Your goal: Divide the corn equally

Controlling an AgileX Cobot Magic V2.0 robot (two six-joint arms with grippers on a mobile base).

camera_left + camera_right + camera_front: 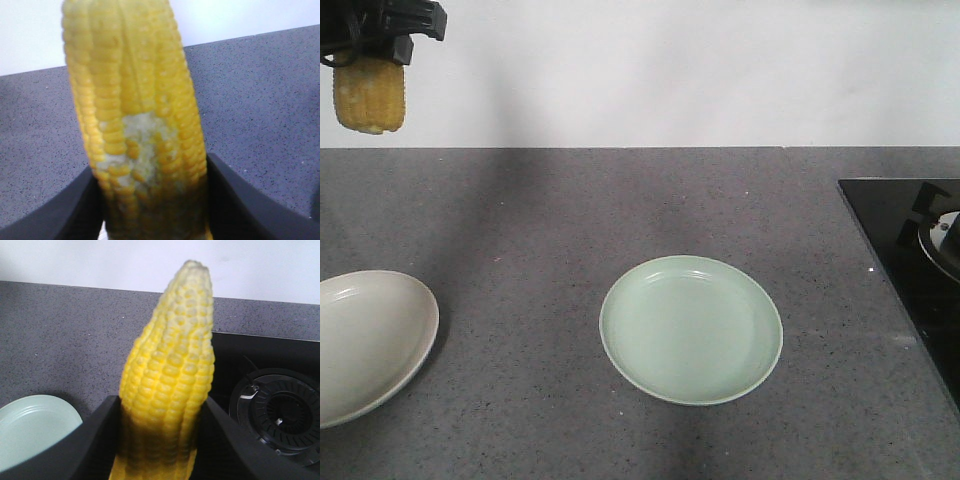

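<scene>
Surface: dark grey speckled stone counter (620, 200) in front of you, matte and flat, with a plain white wall (670, 60) behind it.
Nearest plate: cream plate (365, 345) at your near left, round, shallow, glossy, cut off by the picture edge.
Middle plate: pale green plate (691, 329) just past it at centre, round with a raised rim and a smooth glaze; nothing lies in it.
Stove: black glass hob (900, 250) on your right, with a round ribbed burner (280, 415).
Left gripper (155, 220): black fingers clamped on a corn cob (135, 115), blunt, yellow, with a pale patch of bare kernels; you see it hanging high at far left.
Right gripper (160, 450): clamped on a tapered corn cob (170, 385) with neat rows and a pale tip, beside the hob.
Writing: you can read none.
</scene>
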